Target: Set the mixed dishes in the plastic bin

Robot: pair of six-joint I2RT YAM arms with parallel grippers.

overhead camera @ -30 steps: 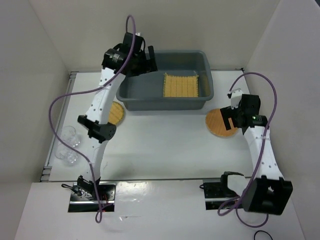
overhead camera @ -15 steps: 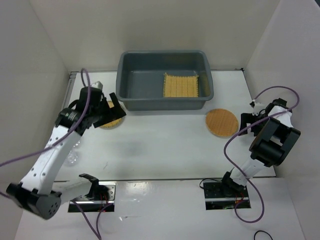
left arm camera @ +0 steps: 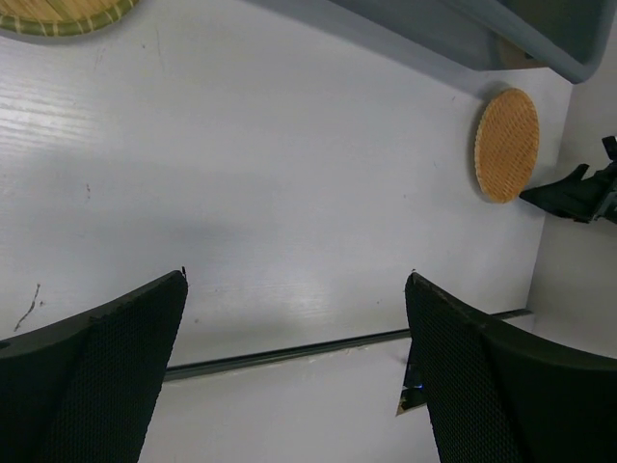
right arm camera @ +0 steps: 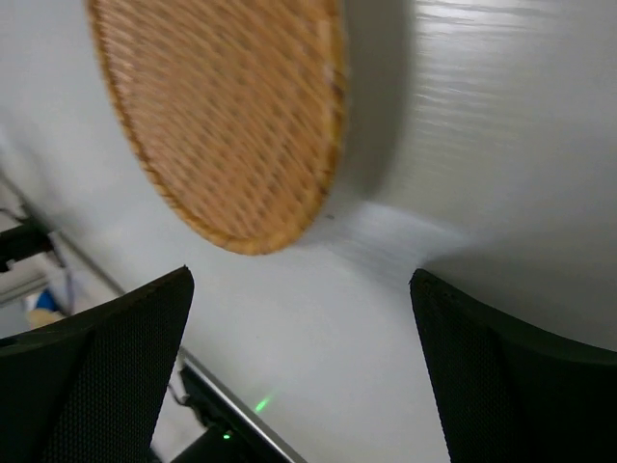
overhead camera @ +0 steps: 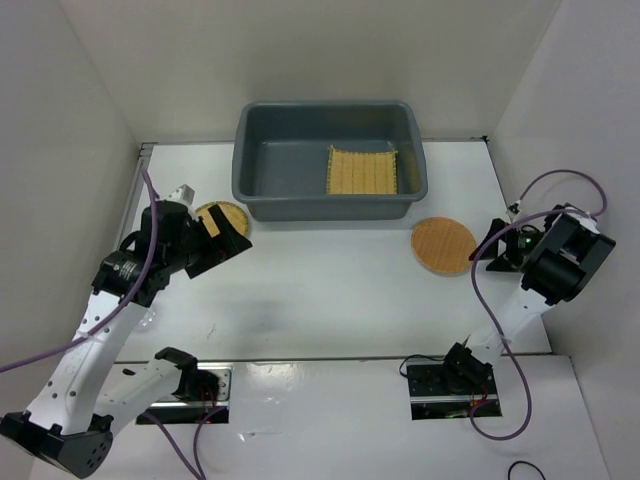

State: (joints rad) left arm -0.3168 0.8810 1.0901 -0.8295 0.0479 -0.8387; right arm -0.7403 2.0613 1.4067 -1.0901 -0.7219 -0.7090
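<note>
Right gripper (overhead camera: 483,247) first: jaws spread wide, nothing between them, sitting low at the right edge of the overhead picture. Straight off its fingertips, to the left in that frame, lies the orange-brown woven disc (overhead camera: 443,245), flat on the table (overhead camera: 330,290) and just beside the tool. The right wrist view tells it closer. The disc (right arm camera: 222,116) fills the upper left, and its rim sits above the gap between the fingers, not inside it. So the reach looks to be forward and across, onto the near rim. It's round, so there is no long axis to line up with.

Over on the left side, the left gripper (overhead camera: 232,243) is wide and empty too. The round yellow woven plate (overhead camera: 215,213) peeks out just above it, partly hidden by the wrist. Each arm has its own piece close by, and the disc is plainly the right arm's.

The grey plastic bin (overhead camera: 320,205) stands at top centre, up and left of the disc, with the square yellow woven mat (overhead camera: 362,170) already lying in its right half.
</note>
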